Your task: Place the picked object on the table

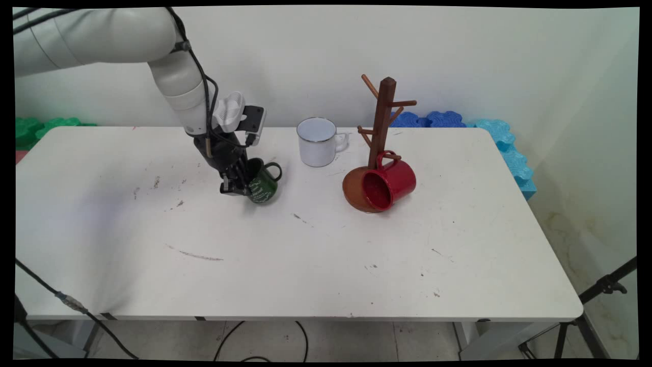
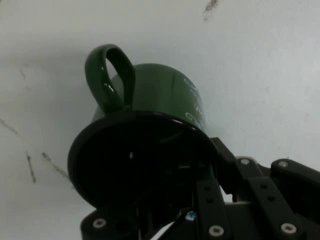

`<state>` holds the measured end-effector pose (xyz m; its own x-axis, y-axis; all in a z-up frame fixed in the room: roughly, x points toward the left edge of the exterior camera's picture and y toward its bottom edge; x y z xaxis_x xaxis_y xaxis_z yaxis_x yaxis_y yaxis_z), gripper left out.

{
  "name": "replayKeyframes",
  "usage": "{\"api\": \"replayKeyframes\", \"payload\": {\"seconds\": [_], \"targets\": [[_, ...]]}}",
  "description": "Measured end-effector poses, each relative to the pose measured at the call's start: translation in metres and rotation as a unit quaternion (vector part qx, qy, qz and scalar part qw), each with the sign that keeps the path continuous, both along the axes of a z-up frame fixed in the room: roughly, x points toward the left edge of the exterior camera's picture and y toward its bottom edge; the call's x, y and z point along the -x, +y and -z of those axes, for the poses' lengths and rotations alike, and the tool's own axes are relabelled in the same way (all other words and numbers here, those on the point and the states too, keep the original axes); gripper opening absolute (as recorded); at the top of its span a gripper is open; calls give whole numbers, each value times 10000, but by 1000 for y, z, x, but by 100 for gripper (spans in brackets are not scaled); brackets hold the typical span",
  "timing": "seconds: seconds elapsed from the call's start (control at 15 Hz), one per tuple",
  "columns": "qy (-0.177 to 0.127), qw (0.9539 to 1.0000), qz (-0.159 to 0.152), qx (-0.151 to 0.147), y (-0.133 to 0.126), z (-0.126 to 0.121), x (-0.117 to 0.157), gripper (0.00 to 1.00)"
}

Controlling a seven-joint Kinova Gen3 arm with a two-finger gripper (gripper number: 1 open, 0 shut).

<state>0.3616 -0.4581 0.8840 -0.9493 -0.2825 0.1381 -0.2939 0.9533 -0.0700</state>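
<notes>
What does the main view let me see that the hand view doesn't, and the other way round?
Only the main view shows the white mug, the wooden mug tree with a red mug hanging tilted on a low peg, the blue foam blocks and green foam blocks by the wall, and the whole white table.

Only the hand view looks into the green mug's dark mouth, with its handle at the far side.

Both show the pincer gripping the rim of the tilted green mug.

Your main view looks down from above the near edge of the table [image 1: 305,265] toward the wall; your hand view sits close over the green mug [image 2: 150,100], which both share [image 1: 263,184].
</notes>
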Motion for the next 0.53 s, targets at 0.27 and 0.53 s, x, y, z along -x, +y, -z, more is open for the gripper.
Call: {"api": "replayKeyframes", "payload": {"seconds": [0.27,0.53], "targets": [[11,10000,1,-13,1,4,1,100],[26,10000,-1,-27,3,7,2,100]]}}
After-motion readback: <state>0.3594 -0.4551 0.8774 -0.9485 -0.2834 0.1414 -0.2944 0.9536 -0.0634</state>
